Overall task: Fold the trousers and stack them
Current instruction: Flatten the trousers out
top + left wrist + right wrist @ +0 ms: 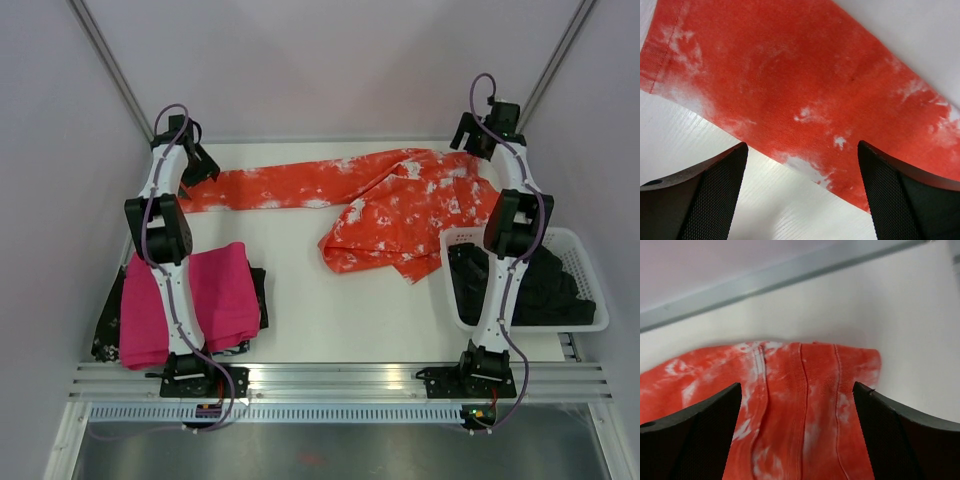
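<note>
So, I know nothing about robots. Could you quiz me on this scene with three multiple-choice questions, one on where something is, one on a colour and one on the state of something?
1. Where does the white basket stand?
A. near left corner
B. right side of the table
C. far middle

2. What colour is the folded cloth at the near left?
A. blue
B. green
C. magenta-pink

3. How is the left end effector?
A. open over the trousers
B. shut on the basket
C. shut on the folded cloth

Answers:
1 B: the top view shows it at the table's right edge.
2 C: it shows bright pink in the top view.
3 A: its wrist view shows it spread wide above the orange-red fabric, gripping nothing.
</note>
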Robot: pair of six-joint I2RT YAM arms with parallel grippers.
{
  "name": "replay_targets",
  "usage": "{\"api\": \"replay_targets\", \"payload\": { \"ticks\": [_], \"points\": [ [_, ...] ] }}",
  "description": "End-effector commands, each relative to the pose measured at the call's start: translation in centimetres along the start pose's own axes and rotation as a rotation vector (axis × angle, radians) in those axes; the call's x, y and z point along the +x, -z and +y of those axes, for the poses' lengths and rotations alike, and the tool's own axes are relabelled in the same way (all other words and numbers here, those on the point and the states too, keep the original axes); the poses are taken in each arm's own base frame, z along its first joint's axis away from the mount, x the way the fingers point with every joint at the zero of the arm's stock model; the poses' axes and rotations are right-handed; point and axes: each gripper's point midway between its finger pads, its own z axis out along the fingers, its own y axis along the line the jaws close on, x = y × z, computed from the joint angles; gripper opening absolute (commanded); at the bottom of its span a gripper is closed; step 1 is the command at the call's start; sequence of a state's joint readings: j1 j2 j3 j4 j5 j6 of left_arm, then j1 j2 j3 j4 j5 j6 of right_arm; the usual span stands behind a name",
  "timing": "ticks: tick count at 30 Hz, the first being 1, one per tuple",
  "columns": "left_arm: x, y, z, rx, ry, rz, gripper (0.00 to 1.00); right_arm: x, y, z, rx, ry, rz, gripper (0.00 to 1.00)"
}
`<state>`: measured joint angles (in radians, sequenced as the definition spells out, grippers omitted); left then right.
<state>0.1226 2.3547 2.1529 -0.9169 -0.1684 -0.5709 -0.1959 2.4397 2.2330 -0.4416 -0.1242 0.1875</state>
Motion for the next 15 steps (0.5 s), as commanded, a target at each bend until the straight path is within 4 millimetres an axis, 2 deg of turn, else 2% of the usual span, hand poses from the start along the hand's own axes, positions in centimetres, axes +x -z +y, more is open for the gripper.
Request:
{"api": "replay_targets", "payload": {
  "ticks": [1,5,7,9,10,12,13,14,15],
  "points": [
    [-0.2,-0.2,0.6,-0.061,0.064,-0.001,0.95,4.3,-2.8,0.3,0.026,0.017,0.1,0.98],
    [0.6,-1.1,0.9,-0.08,0.08,0.028,0.95,7.3,-3.8,-1.4,0.112,0.032,0.158,0.98],
    [0.7,-1.4,0.7,-0.071,0.077,0.035,0.95,8.0,-4.0,-2.1,0.148,0.028,0.174,0.92],
    [0.9,-2.2,0.7,-0.065,0.074,0.041,0.96,8.8,-4.3,-2.2,0.15,0.022,0.191,0.83],
    [0.8,-2.4,0.7,-0.063,0.077,0.044,0.96,8.8,-4.3,-2.1,0.152,0.011,0.191,0.6],
    [1.0,-3.3,0.8,-0.06,0.089,0.055,0.95,8.5,-4.3,-1.8,0.156,-0.001,0.176,0.33],
    [0.9,-3.5,0.8,-0.051,0.094,0.056,0.95,8.1,-4.2,-1.8,0.16,-0.005,0.162,0.09],
    [1.0,-3.9,0.7,-0.043,0.095,0.058,0.94,6.7,-3.6,-1.4,0.158,-0.01,0.129,0.0],
    [0.9,-4.1,0.4,-0.026,0.084,0.055,0.92,5.2,-3.3,-1.1,0.155,-0.012,0.083,0.0]
  ]
}}
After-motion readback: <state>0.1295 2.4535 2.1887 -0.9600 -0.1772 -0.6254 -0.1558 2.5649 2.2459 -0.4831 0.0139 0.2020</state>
